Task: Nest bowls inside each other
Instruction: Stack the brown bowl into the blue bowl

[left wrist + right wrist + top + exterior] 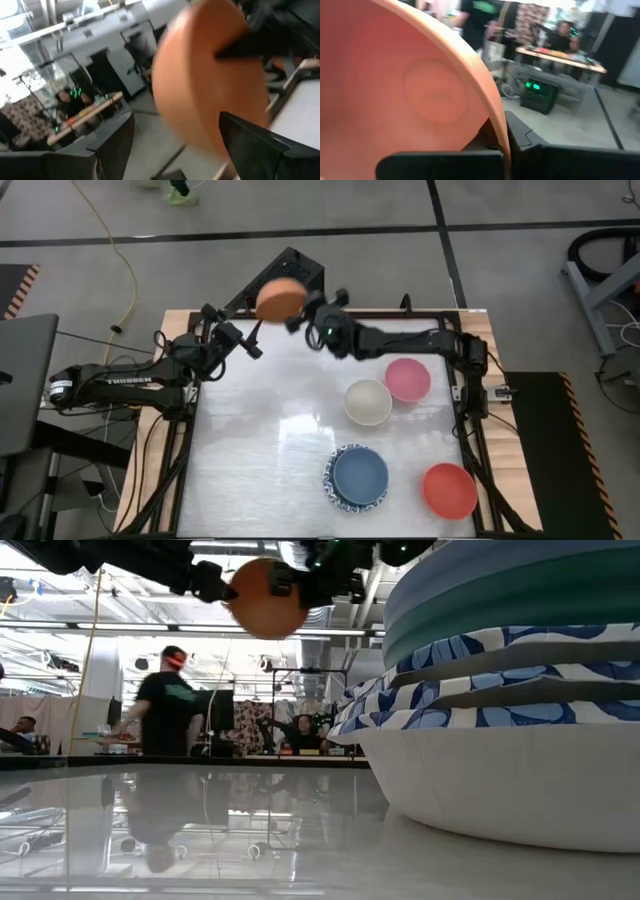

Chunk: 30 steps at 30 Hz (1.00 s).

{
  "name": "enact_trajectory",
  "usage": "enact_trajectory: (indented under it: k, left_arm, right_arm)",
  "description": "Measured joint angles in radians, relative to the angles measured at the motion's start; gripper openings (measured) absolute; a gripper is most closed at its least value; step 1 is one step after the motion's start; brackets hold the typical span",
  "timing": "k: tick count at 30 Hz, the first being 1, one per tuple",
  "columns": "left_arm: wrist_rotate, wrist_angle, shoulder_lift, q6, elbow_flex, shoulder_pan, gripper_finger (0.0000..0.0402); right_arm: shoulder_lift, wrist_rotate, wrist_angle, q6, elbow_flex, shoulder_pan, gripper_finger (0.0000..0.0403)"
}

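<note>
Our right gripper [300, 315] is clamped on the orange bowl's [279, 298] rim, held aloft at twelve o'clock above the table's far edge. Our left gripper [250, 340] stands wide, empty. We should level it, then lower it squarely into the stack [357, 477].

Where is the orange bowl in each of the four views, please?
High view: orange bowl near the table's far edge, between both grippers.
Low view: top centre, hanging in the air.
Left wrist view: its outer side fills the middle.
Right wrist view: its inside fills the left part.
Shared landmark: the right gripper, shut on its rim.
</note>
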Motion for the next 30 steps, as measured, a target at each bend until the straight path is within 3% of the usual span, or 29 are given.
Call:
enact_trajectory:
  k: [5, 10, 20, 25, 30]
  left_arm:
    - [0.007, -0.073, 0.000, -0.051, 0.000, -0.001, 0.0279]
    - [0.011, -0.145, 0.000, -0.096, 0.000, -0.013, 0.0279]
    - [0.012, -0.271, 0.000, -0.253, 0.000, -0.046, 0.0279]
    - [0.073, -0.360, 0.000, -0.355, 0.000, -0.068, 0.0279]
    - [0.155, -0.430, 0.000, -0.465, 0.000, -0.084, 0.0279]
  right_arm:
    - [-0.046, -0.122, -0.133, 0.118, 0.001, -0.058, 0.0007]
    - [-0.105, -0.266, -0.402, 0.228, 0.001, -0.135, 0.0007]
    - [-0.309, -0.774, -0.928, 0.427, 0.001, -0.326, 0.0007]
    - [-0.393, -0.844, -1.269, 0.454, 0.001, -0.349, 0.0007]
    - [-0.427, -0.899, -1.535, 0.510, 0.001, -0.281, 0.0007]
